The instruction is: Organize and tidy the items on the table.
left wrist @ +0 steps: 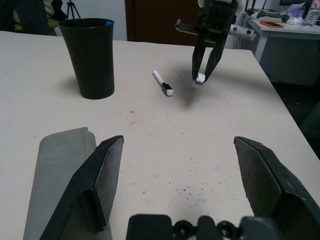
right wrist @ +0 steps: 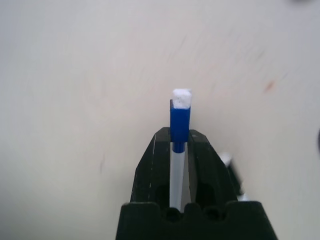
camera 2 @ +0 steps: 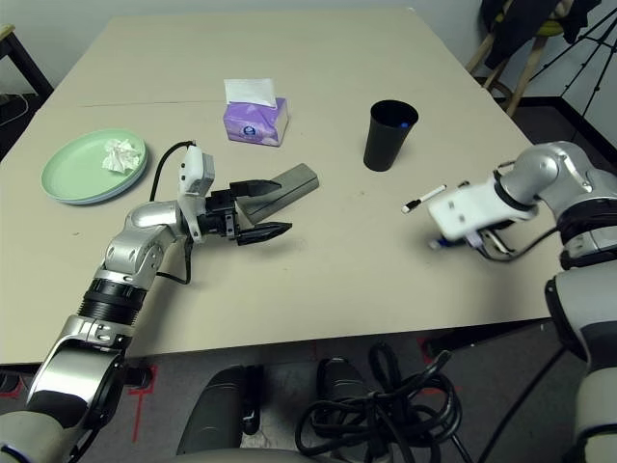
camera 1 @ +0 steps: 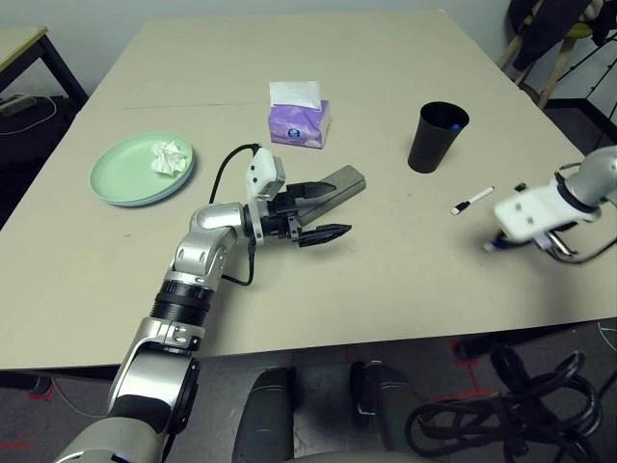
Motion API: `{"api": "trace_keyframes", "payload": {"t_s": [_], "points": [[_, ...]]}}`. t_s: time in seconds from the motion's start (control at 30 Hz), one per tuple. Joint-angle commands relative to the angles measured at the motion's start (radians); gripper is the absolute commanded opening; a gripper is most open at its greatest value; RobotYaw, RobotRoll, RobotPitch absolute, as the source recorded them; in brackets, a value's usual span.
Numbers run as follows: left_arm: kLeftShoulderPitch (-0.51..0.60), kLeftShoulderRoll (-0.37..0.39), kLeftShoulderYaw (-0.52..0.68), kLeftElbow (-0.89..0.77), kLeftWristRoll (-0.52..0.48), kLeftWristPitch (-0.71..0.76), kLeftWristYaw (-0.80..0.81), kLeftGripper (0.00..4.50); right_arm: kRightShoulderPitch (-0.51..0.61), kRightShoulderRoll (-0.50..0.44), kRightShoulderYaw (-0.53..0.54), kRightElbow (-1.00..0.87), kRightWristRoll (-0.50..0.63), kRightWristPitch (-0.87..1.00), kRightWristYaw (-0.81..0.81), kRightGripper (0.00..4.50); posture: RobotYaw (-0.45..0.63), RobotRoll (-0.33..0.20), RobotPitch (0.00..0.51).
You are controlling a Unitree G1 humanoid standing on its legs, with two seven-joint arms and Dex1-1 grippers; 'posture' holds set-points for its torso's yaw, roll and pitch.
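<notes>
The right gripper (right wrist: 180, 135) is closed on a blue-capped white pen (right wrist: 179, 122), gripped between its two fingers over the table (camera 1: 405, 280). Near it lies a white pen with a black cap (camera 1: 472, 201) — then, farther off, the black cup (camera 1: 437, 137) stands upright. The left gripper (left wrist: 179, 150) is wide open and empty, right beside the grey glasses case (camera 1: 333, 194). Beyond that case sits the purple tissue box (camera 1: 300, 124) — and at the left, crumpled tissue (camera 1: 169, 158) rests on the pale green plate (camera 1: 125, 172).
</notes>
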Motion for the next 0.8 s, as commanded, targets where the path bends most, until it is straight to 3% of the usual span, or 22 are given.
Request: {"api": "trace_keyframes", "payload": {"t_s": [0.03,0.17,0.37,0.53,0.8], "points": [[-0.008,-0.003,0.002,0.013,0.003,0.003,0.016,4.5,0.055,0.026,-0.153,-0.239,0.249,0.341,-0.002,0.33,0.05,0.0,0.113],[-0.007,0.003,-0.003,0.022,0.02,-0.01,0.032,4.5,0.115,0.09,-0.312,-0.411,0.347,0.44,-0.193,0.33,0.03,0.0,0.112],[-0.014,-0.003,-0.004,0.033,0.043,-0.001,0.087,4.5,0.154,0.23,-0.488,-0.499,0.379,0.441,-0.561,0.33,0.03,0.0,0.113],[-0.047,-0.024,0.016,0.054,0.057,0.004,0.181,4.5,0.162,0.324,-0.577,-0.522,0.379,0.387,-0.789,0.33,0.03,0.0,0.111],[-0.069,-0.045,0.045,0.049,0.032,-0.004,0.219,4.5,0.117,0.353,-0.622,-0.457,0.32,0.346,-1.056,0.33,0.04,0.0,0.103]]}}
